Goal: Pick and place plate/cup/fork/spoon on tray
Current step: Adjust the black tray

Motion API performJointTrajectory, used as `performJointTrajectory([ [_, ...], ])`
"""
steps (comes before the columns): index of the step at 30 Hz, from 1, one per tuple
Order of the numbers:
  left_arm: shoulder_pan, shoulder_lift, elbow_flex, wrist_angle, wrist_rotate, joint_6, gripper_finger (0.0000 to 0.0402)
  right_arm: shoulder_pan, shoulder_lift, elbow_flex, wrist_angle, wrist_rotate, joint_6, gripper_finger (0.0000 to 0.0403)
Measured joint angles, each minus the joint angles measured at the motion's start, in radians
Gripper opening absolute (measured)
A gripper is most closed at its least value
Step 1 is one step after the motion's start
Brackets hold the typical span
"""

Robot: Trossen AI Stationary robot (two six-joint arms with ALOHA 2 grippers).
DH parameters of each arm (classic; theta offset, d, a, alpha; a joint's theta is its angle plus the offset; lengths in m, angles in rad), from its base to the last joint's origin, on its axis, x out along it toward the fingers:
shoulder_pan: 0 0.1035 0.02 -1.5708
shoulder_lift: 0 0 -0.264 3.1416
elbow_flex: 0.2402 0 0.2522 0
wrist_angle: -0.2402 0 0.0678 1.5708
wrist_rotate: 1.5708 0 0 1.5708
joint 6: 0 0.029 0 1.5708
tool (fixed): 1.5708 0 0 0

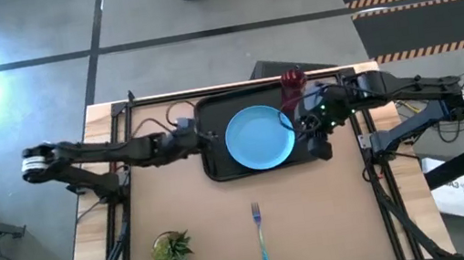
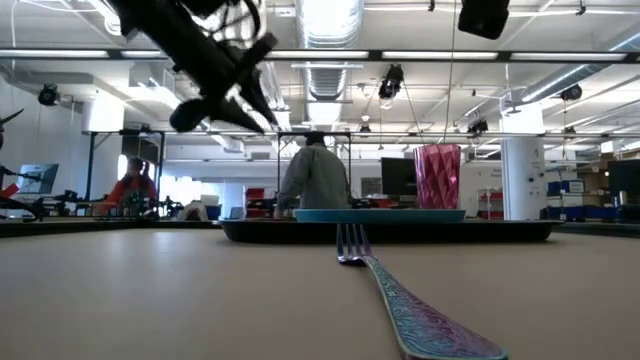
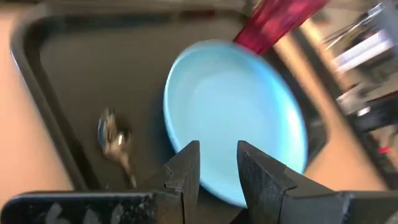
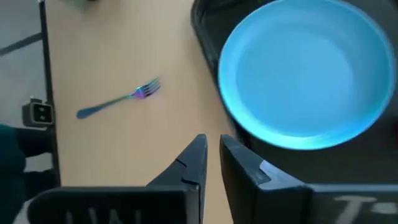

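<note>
Your round light-blue plate (image 1: 260,138), dark-red tumbler (image 1: 291,80) and small dark spoon (image 3: 115,138) sit on the black tray (image 1: 216,167). Left claw (image 3: 217,165) spread, empty; right claw (image 4: 211,158) nearly pressed together, empty. The blue-handled fork (image 1: 259,233) lies at 6 o'clock on the table (image 1: 338,225); a flat grab may skid it.

Around the fork (image 1: 260,234) the table (image 1: 319,218) lies open, the potted plant (image 1: 171,248) well apart; the tray (image 1: 219,167) is crowded by plate (image 1: 259,138), cup (image 1: 292,84) and both arms.
</note>
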Motion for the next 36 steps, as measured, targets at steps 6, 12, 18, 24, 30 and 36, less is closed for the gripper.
performJointTrajectory([
  [6,0.000,-0.155,0.000,0.017,-0.012,0.157,0.0089,0.026,0.019,-0.069,-0.008,0.001,0.094,0.0033],
  [12,0.000,-0.261,-0.006,0.021,-0.012,0.245,0.0089,0.027,0.041,-0.197,-0.034,0.062,0.160,0.0031],
  [18,0.000,-0.318,-0.028,0.027,-0.012,0.294,0.0089,0.027,0.091,-0.374,-0.017,0.117,0.257,0.0026],
  [24,0.000,-0.336,-0.044,0.027,-0.012,0.295,0.0089,0.032,0.165,-0.531,0.057,0.140,0.284,0.0026],
  [30,0.000,-0.332,-0.052,0.027,-0.011,0.295,0.0089,0.032,0.232,-0.570,0.187,0.191,0.260,0.0026],
  [36,0.000,-0.331,-0.052,0.026,-0.011,0.295,0.0089,0.031,0.275,-0.567,0.257,0.214,0.201,0.0026],
])
